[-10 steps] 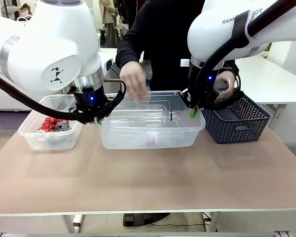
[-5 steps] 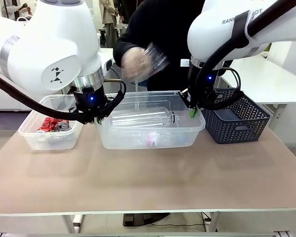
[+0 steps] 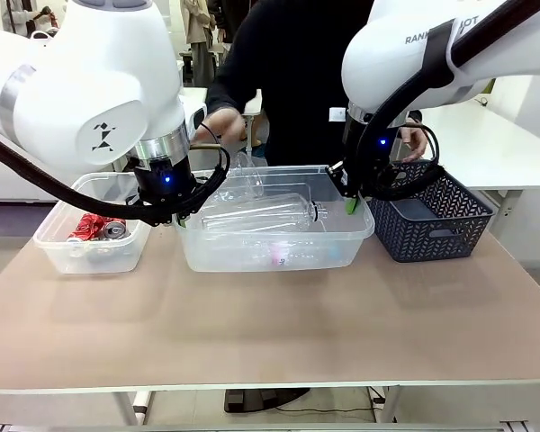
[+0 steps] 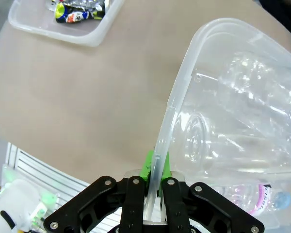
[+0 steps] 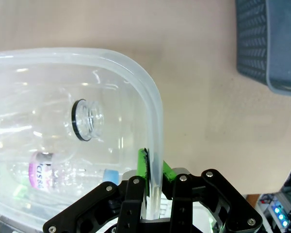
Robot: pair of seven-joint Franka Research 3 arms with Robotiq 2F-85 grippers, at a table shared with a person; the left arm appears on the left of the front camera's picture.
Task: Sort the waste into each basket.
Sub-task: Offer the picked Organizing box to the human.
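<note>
Pinched tub rim [image 4: 161,145] between green pads [image 4: 148,165]

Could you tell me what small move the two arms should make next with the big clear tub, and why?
Probably hold still. The left claw and right claw are each shut on the rim of the large tub, steadying it, while the person's hand hovers just behind it and a clear bottle lies inside. Shifting now could jostle the person's sorting.

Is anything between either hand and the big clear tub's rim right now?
Nothing visible. The left hand is shut directly on the large tub at its left rim, and the right hand is shut on its right rim. Green pads touch the plastic wall.
</note>
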